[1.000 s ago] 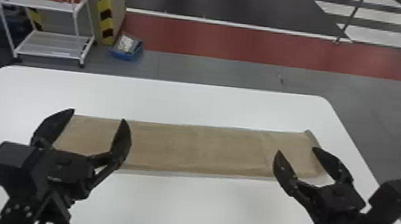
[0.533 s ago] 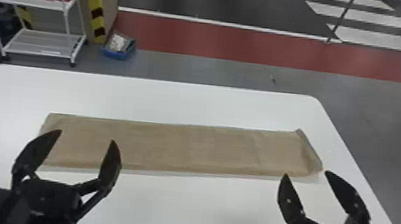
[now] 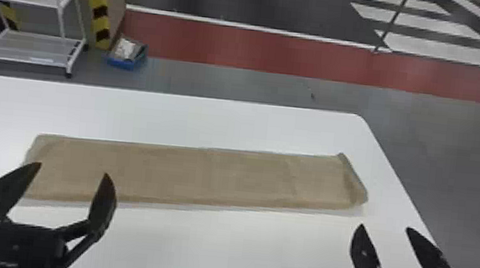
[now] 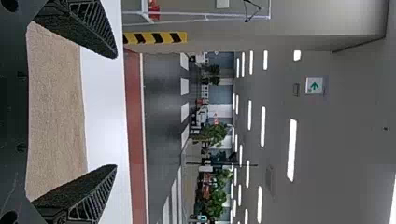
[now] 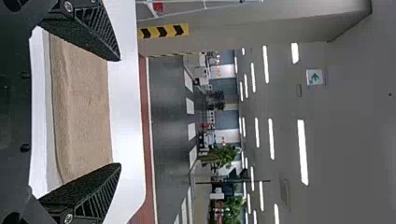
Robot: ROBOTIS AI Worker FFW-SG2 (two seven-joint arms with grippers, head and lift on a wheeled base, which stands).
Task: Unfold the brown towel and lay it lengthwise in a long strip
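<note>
The brown towel [image 3: 188, 177] is laid out in a long strip across the white table [image 3: 231, 124]. At the towel's left end, by its near edge, the left gripper [image 3: 73, 169] is held with jaws spread wide; off its near right corner the right gripper [image 3: 385, 227] is held — jaws likewise parted. Beyond the towel, past the table, a white cart [image 3: 29, 46] and blue bin [image 3: 123, 64] are seen.

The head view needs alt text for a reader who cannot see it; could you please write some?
A brown towel lies in a long strip across a white table, with the open left gripper near its left end and the open right gripper near its right end. Beyond the table stand a white cart and a blue bin.
</note>
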